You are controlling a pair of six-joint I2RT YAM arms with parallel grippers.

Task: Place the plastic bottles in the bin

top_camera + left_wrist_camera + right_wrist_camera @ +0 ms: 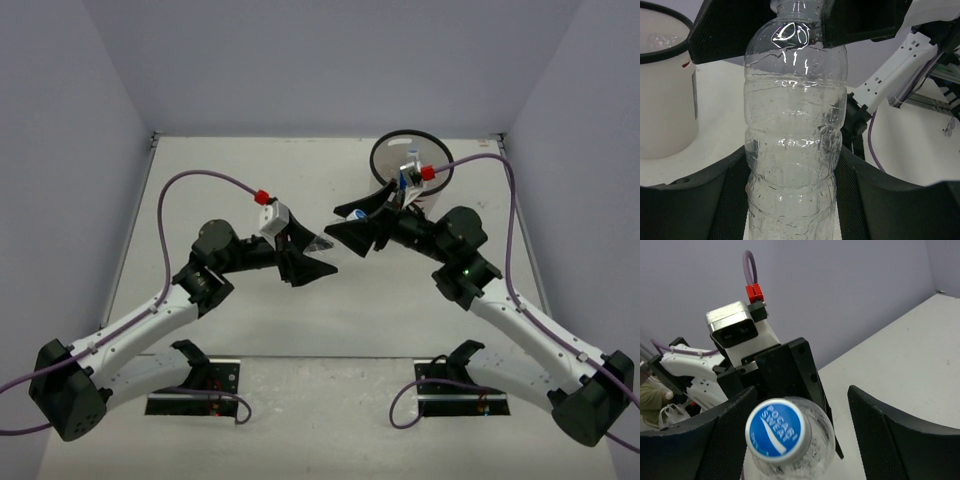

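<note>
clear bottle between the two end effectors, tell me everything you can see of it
The clear bottle is ribbed, see-through plastic with no label, and it looks beaded with droplets. Its blue cap is printed Pocari Sweat. The left end effector clamps its lower body from both sides. The cap end points at the right end effector, whose open jaws straddle the cap with a gap on one side.

Left end effector (326, 256) clamped, right one (336, 221) (parted)
</note>
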